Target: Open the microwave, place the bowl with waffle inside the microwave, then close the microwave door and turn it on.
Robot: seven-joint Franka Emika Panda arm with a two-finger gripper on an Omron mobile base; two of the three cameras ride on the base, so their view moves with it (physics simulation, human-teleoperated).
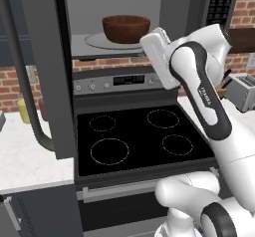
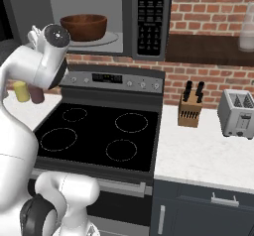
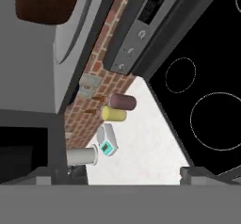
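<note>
Wooden bowl [image 3: 44, 2] beyond open jaws

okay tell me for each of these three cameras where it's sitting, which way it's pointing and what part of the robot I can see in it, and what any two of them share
Left base view: behind the arm, to its left, looking forward and down at the stove and open microwave; the arm rises at lower right.
Right base view: behind the arm, to its right, facing the same stove, plus the knife block and toaster; the arm rises at lower left.
Hand view: on the hand, rolled, over the counter; the open tool at the bottom.
Shared: all three show the bowl on the turntable.
</note>
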